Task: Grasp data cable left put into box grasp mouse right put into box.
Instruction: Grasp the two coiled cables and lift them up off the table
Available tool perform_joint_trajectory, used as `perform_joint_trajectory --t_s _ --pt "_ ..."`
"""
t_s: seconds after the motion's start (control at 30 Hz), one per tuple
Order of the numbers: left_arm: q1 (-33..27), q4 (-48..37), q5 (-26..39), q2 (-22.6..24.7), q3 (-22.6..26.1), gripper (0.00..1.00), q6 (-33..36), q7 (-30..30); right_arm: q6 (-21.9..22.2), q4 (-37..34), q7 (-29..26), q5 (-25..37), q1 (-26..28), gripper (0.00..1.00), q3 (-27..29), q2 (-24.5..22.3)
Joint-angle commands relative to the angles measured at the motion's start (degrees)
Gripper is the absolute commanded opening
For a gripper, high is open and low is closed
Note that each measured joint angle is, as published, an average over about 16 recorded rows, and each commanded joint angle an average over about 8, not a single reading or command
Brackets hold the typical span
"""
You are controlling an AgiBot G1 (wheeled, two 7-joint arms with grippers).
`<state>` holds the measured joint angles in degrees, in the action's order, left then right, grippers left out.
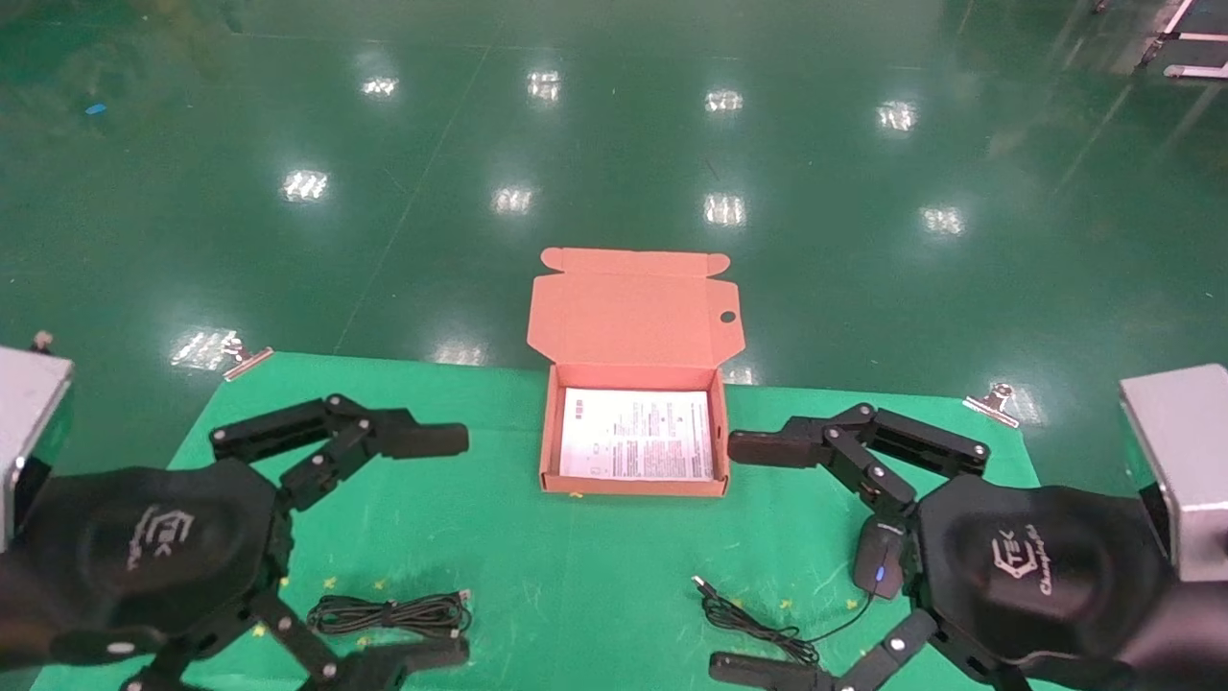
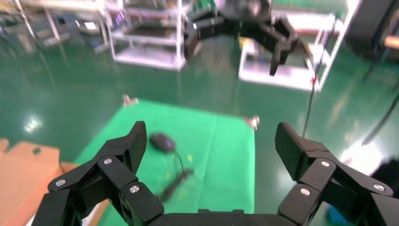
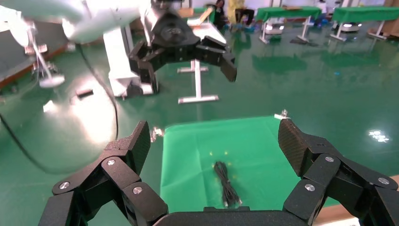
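Note:
The box (image 1: 633, 487) lies open at the middle of the green mat, lid flap up behind it, a white leaflet (image 1: 638, 434) inside. The data cable (image 1: 389, 614), a black cinched bundle, lies on the mat at front left; it also shows in the right wrist view (image 3: 226, 183). The black mouse (image 1: 880, 561) with blue-lit wheel lies at front right, its cord (image 1: 758, 619) trailing leftward; it also shows in the left wrist view (image 2: 162, 141). My left gripper (image 1: 432, 547) is open and empty above the cable's side. My right gripper (image 1: 748, 559) is open and empty, above the mouse's side.
The green mat (image 1: 499, 537) is clipped to the table at its far corners by metal clips (image 1: 247, 360) (image 1: 993, 401). Shiny green floor lies beyond the far edge. Metal racks (image 2: 150, 33) stand in the background of the left wrist view.

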<state>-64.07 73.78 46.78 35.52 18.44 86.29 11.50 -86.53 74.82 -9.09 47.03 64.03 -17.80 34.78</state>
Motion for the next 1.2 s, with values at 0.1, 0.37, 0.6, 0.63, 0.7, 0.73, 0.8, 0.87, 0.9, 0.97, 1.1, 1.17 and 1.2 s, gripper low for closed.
perform_joint_trajectory --t_s 0.1,0.37,0.6,0.63,0.7,0.73,0.8,0.87,0.9,0.97,1.1,1.17,1.2 --pt "-2.3 0.2 4.4 0.4 2.1 1.00 0.6 0.8 -0.9 1.3 1.6 4.9 2.3 1.00 -1.6 -0.2" --pt "-9.6 -3.5 19.9 4.6 9.3 1.00 1.5 0.4 -2.7 2.5 8.7 24.1 13.0 1.00 -11.1 2.7" --pt "-12.6 -7.5 32.1 9.1 15.1 1.00 0.9 -3.0 -1.3 2.7 13.8 40.5 18.4 1.00 -20.5 6.6" --pt "-12.8 -8.2 33.6 9.8 15.8 1.00 0.5 -3.6 -0.7 2.7 14.3 42.7 18.5 1.00 -21.6 7.2" --pt "-13.1 -9.4 36.3 11.0 17.0 1.00 -0.4 -4.6 0.7 2.7 14.9 46.7 18.4 1.00 -23.4 8.2" --pt "-13.2 -10.0 37.7 11.6 17.5 1.00 -0.9 -5.2 1.5 2.7 15.1 48.7 18.1 1.00 -24.2 8.7" --pt "-13.4 -10.9 40.6 12.7 18.7 1.00 -2.2 -6.2 3.2 2.7 15.3 52.3 17.5 1.00 -25.6 9.7" --pt "-13.5 -11.6 43.8 13.8 19.9 1.00 -3.7 -6.9 4.9 2.6 15.0 55.5 16.7 1.00 -26.6 10.6" --pt "-13.6 -11.9 45.5 14.4 20.6 1.00 -4.5 -7.2 5.7 2.5 14.7 57.0 16.3 1.00 -27.1 11.0" --pt "-13.5 -12.4 49.1 15.4 21.9 1.00 -6.2 -7.4 7.2 2.4 13.8 59.9 15.6 1.00 -27.9 11.8" --pt "-13.3 -13.3 55.7 17.2 24.3 1.00 -9.7 -6.6 9.8 1.9 11.6 65.3 14.2 1.00 -29.4 13.4" --pt "-13.1 -13.9 58.5 18.1 25.2 1.00 -11.3 -6.0 10.9 1.5 10.5 67.4 13.5 1.00 -30.0 14.2" --pt "-13.1 -14.4 59.7 18.5 25.6 1.00 -12.1 -5.6 11.5 1.2 10.1 68.3 13.2 1.00 -30.3 14.5"
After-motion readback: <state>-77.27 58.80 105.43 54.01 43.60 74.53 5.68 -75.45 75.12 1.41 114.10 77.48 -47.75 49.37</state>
